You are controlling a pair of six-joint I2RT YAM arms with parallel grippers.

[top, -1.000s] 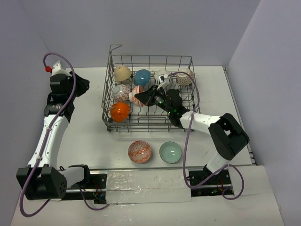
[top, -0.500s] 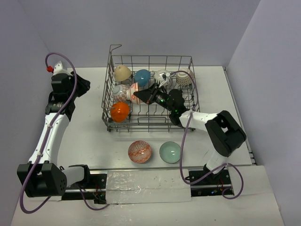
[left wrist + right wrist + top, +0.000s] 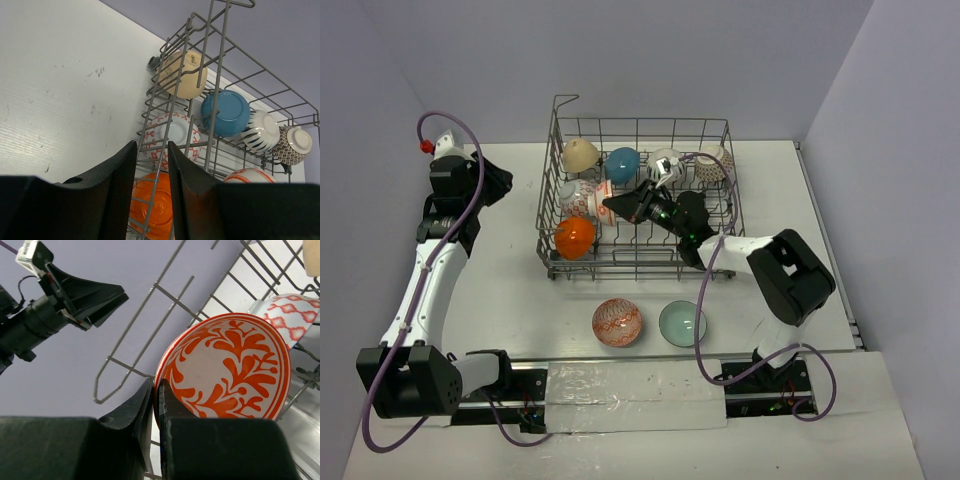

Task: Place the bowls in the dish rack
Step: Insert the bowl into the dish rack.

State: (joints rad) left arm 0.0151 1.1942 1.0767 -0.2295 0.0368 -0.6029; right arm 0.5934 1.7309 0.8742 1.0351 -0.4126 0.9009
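Note:
The grey wire dish rack [image 3: 638, 262] stands at the table's middle back. It holds a tan bowl [image 3: 582, 154], a teal-blue bowl [image 3: 623, 162], a white striped bowl [image 3: 666, 165], a brown patterned bowl [image 3: 715, 165], a red-white patterned bowl [image 3: 576, 197] and a plain orange bowl [image 3: 576, 236]. My right gripper [image 3: 620, 206] is inside the rack, shut on the rim of an orange-and-white leaf-patterned bowl [image 3: 225, 365] held on edge. My left gripper [image 3: 503, 183] is left of the rack, slightly open and empty. An orange-red patterned bowl [image 3: 617, 322] and a pale green bowl [image 3: 682, 323] sit on the table.
The two loose bowls lie in front of the rack, between it and the arm bases. The left wrist view looks through the rack's left wall at the tan bowl [image 3: 182, 75], the teal-blue bowl [image 3: 226, 113] and the orange bowl [image 3: 155, 210]. Walls close in the table.
My right gripper has held the leaf-patterned bowl in about the same place inside the rack, beside the red-white patterned bowl. The left arm has hardly moved.

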